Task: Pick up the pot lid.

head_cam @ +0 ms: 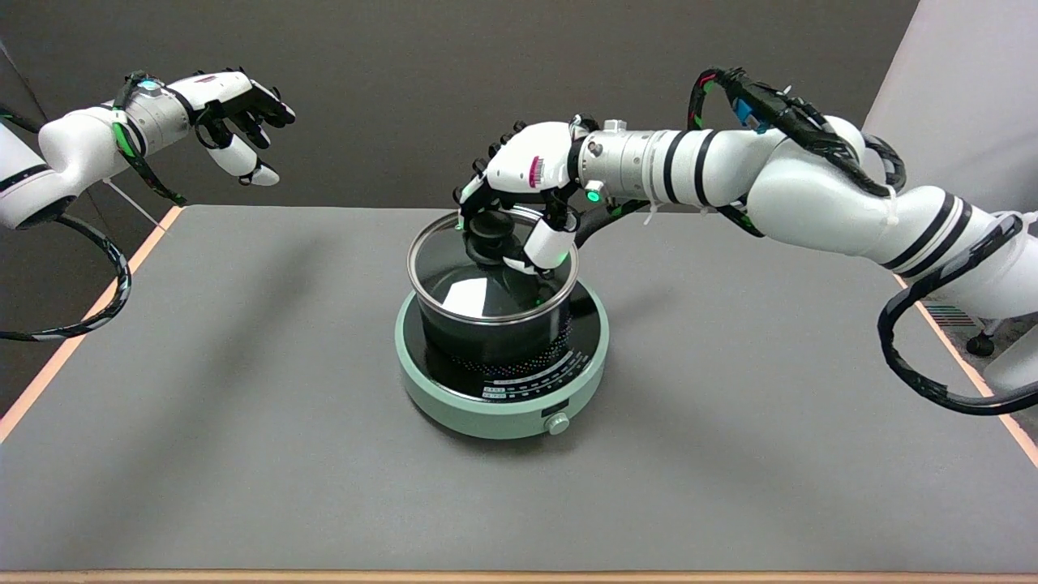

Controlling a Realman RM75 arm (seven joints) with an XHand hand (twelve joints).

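We see a grey table (243, 454) with a pale wood edge, dark wall (405, 81) behind, light panel at far right. Near the table's middle sits a mint-green induction cooker (454, 401), knob (557, 423) on its near side. On the cooker: black pot (486, 341), glass pot lid (454, 276) with steel rim, lying flat on the pot rim. Right hand (519, 191) is over the lid from the right of the cooker, fingers curled around the black lid knob (489, 231). We can't tell how firm the clamp is; fingers hide part of the knob. Right arm is cut off at the frame's right edge. Cable loops hang right of the cooker. Far left of the cooker, the idle left hand (235, 109) hangs in the air.
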